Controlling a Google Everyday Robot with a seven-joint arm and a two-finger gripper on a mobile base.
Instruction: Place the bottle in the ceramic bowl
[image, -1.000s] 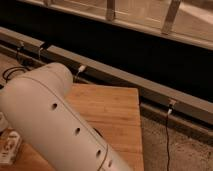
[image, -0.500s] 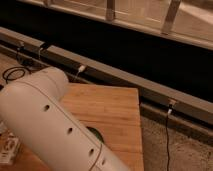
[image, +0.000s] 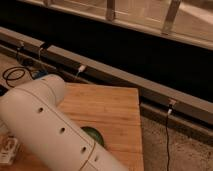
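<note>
Two risks looming: sweeping blind, with the arm (image: 50, 132) covering much of the board (image: 112, 105) and hiding the near half of the bowl (image: 95, 136), so possibly clipping the rim and shoving it toward the board's edge; and releasing short or off-centre, sending the bottle rolling across the wood. Not seeing the gripper anywhere: sitting out of sight, somewhere behind the arm towards the lower left, so not being able to tell whether open, closed or gripping anything. Judging the whitish, dark-marked thing at the left edge to be the bottle (image: 8, 150), lying flat just beside the arm and well left of the bowl. Not being able to place it against the unseen gripper.
</note>
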